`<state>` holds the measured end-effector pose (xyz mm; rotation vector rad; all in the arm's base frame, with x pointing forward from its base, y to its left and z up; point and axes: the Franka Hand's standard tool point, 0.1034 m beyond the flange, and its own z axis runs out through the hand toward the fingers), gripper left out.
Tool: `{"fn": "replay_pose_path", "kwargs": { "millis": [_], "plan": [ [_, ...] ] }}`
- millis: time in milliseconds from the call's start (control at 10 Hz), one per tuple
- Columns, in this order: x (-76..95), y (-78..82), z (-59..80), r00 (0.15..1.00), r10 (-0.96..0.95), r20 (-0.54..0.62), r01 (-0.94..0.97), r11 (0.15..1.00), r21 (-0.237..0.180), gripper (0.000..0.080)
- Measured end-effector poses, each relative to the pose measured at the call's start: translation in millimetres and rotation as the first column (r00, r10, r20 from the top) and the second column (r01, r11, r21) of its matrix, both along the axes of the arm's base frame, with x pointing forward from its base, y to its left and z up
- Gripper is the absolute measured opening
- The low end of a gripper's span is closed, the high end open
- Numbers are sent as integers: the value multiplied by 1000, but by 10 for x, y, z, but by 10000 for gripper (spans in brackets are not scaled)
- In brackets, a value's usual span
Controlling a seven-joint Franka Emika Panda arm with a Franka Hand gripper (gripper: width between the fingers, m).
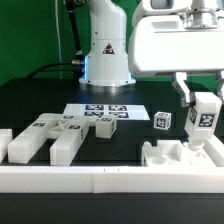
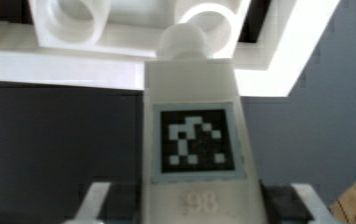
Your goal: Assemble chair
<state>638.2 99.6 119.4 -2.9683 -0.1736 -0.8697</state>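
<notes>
My gripper point(image 1: 199, 99) is shut on a long white chair bar point(image 1: 205, 113) with a black-and-white tag and holds it upright at the exterior view's right. It hangs just above a chunky white chair piece point(image 1: 184, 153) that lies by the border rail. In the wrist view the bar point(image 2: 196, 130) runs between my fingers point(image 2: 102, 200), and its rounded tip points at the white piece with round openings point(image 2: 107, 24). A small tagged block point(image 1: 162, 121) stands to the left of the bar. Several more tagged chair pieces point(image 1: 52, 137) lie at the left.
The marker board point(image 1: 104, 113) lies flat in the middle, in front of the robot base point(image 1: 106, 55). The long low white border rail point(image 1: 100, 181) runs along the front edge. Black table surface shows between the parts.
</notes>
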Motion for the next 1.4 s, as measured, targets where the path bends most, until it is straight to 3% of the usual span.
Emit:
{"fn": "replay_pose_path", "kwargs": {
  "millis": [100, 1100, 1400],
  "plan": [
    [-32, 12, -76, 1000, 3, -12, -3, 1000, -2, 295],
    [-24, 90, -212, 999, 17, -30, -17, 1000, -6, 295],
    [-84, 110, -334, 999, 22, -34, -22, 1000, -8, 295]
  ]
}}
